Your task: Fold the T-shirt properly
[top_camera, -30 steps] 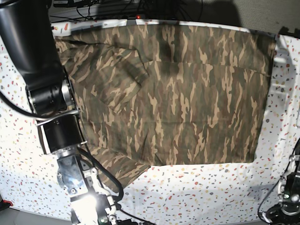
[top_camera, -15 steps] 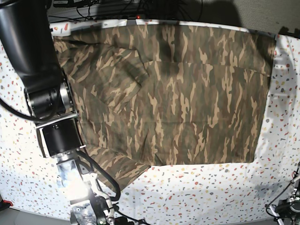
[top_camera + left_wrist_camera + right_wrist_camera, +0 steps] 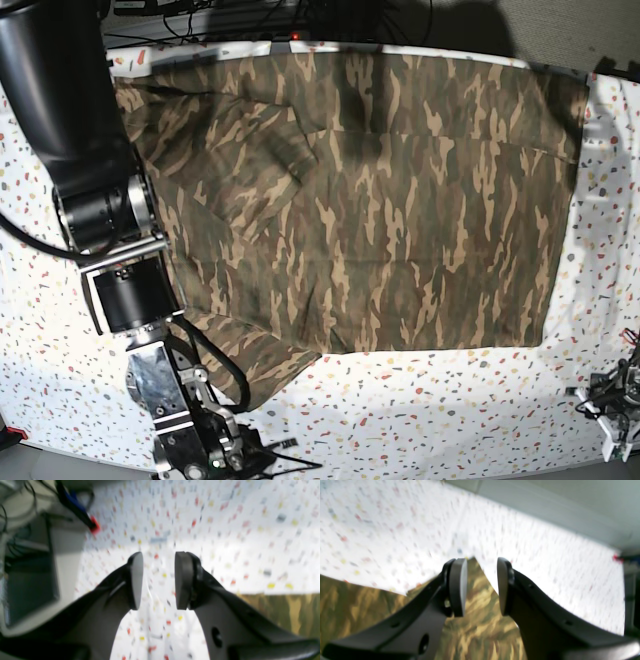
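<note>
The T-shirt (image 3: 380, 200) lies spread across the table, a camouflage cloth in brown, tan and olive. One sleeve reaches toward the front left. In the right wrist view my right gripper (image 3: 480, 587) stands part open high above the table, the pointed sleeve tip (image 3: 475, 605) well below and beyond it, with nothing held between its pads. In the left wrist view my left gripper (image 3: 158, 580) is open over bare speckled table. The shirt's edge (image 3: 287, 610) shows at the lower right of that view, apart from the fingers. In the base view the right arm (image 3: 110, 200) covers the shirt's left side.
A white speckled cover (image 3: 450, 410) lies on the table. Cables and gear (image 3: 250, 15) sit behind the far edge. A red-tipped clamp (image 3: 94, 527) and a grey box (image 3: 30, 580) stand past the table edge in the left wrist view. The left arm (image 3: 612, 405) sits at the front right corner.
The right arm has shifted slightly near the front left edge, and the left arm has moved a little at the front right corner. The shirt lies as before and both grippers stay equally open.
</note>
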Controlling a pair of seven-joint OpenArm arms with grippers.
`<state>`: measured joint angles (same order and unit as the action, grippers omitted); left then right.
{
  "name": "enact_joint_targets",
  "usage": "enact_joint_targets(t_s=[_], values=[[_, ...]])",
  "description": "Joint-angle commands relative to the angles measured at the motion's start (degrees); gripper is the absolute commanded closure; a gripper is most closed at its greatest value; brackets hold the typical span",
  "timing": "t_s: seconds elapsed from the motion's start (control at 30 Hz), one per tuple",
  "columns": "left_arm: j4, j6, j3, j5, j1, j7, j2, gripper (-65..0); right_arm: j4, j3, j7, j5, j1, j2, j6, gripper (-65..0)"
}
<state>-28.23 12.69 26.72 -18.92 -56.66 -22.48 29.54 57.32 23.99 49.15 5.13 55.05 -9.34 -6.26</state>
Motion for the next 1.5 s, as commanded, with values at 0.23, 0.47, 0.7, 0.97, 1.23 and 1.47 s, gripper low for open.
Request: enact_joint_targets(t_s=[0.23, 0.47, 0.7, 0.97, 1.23, 1.47], values=[[7.2, 11.4, -0.4, -10.3, -1.4, -2.2, -0.3, -20.8, -2.8, -0.4, -1.3, -0.4, -0.7, -0.3, 0.0, -21.2], [12.5, 14.6, -0.4, -13.0, 0.8, -1.4, -0.2, -20.8, -2.7, -0.4, -4.7, -0.4, -8.4, -0.3, -0.5, -21.2], [12.7, 14.8, -0.4, -17.2, 4.5, 0.1, -1.5, -20.8, 1.3, -0.4, -5.0, 2.8, -15.1, -0.5, -1.9, -21.2], [12.6, 15.6, -0.4, -10.9, 8.3, 5.2, -4.8, -20.8, 12.3, -7.2, -3.3, 10.3, -19.8, -0.8, -5.9, -21.2], [10.8, 15.6, -0.4, -11.5, 7.9, 7.3, -4.9, -20.9, 16.4, -18.2, 2.3, 18.8, -20.0, -0.8, -13.3, -21.2], [10.8, 15.4, -0.4, -11.5, 7.9, 9.3, -4.7, -20.9, 16.4, -26.0, 8.3, 20.9, -20.0, -0.8, -21.8, -21.2]])
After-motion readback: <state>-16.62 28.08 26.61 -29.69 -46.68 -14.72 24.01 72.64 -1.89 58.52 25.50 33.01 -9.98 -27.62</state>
